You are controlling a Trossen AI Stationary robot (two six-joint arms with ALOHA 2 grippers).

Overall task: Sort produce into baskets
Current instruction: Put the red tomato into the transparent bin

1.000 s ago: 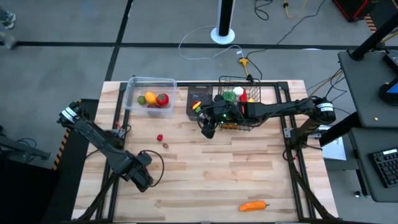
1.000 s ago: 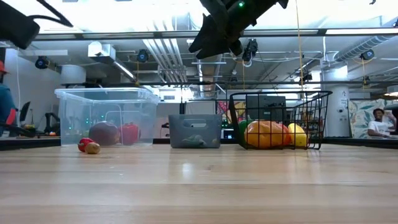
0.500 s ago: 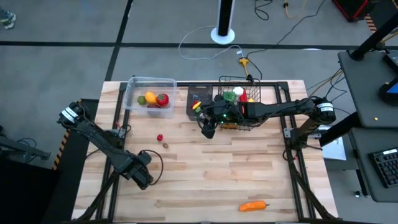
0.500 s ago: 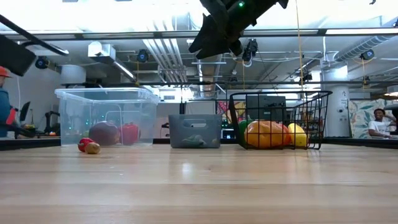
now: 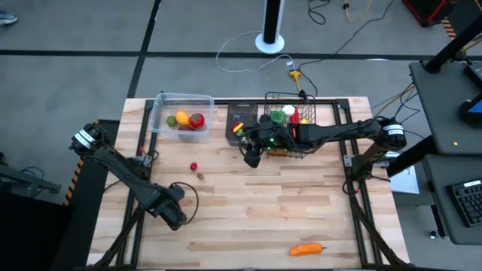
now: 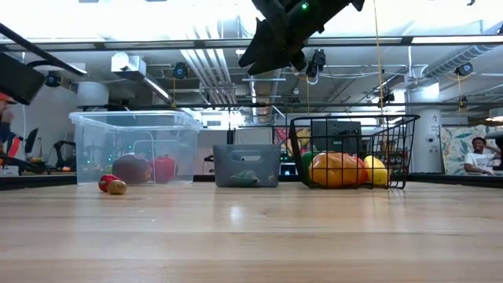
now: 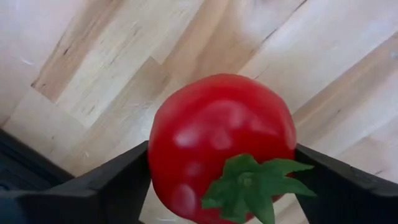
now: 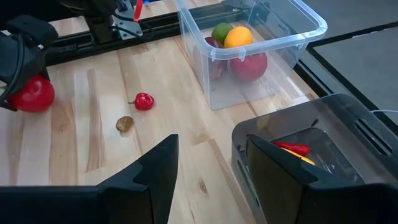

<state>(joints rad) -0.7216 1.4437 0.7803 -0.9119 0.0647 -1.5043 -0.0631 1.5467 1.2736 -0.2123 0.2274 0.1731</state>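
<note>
Left gripper clamps a red tomato over bare table near its left edge.

We saw a pale wooden plank table in a black metal frame. Along its far edge stood a clear rounded plastic tub, a dark translucent rectangular bin and a black wire-mesh basket, side by side. A small red fruit and a little brown nut-like piece lay close together near the tub. An orange carrot-like piece lay alone by the near edge.
</note>
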